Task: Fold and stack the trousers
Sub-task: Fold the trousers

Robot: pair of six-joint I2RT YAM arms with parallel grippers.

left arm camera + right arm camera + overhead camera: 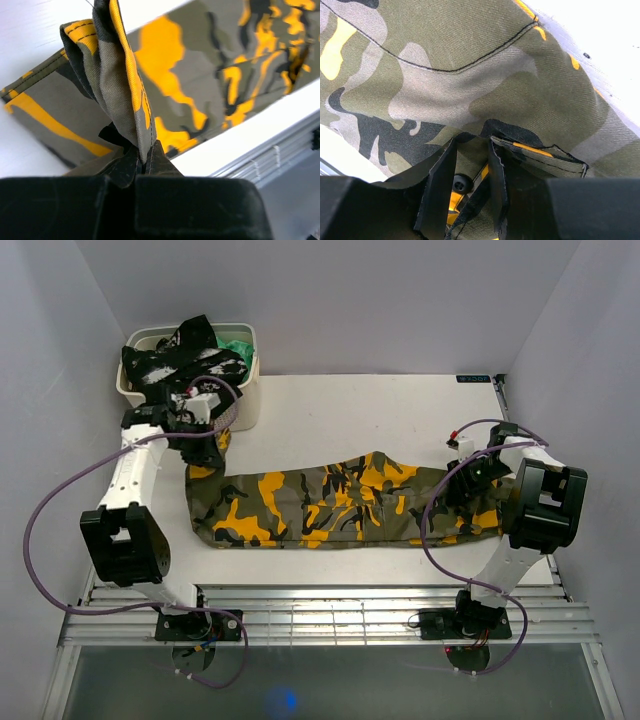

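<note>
white table (400, 410), grey walls round it. the trousers (340, 502) lie stretched left to right across the near half. left gripper (141, 167) is pinched tight on the left end, holding a fold of it up. right gripper (472, 170) is clamped on the right end, by a button (461, 183).

No text was legible to you in any of the three views. You had one candidate only: a small dark tag (474, 378) on the table (350, 410), at its far right edge. It carried pale marks, too small for you to read.
</note>
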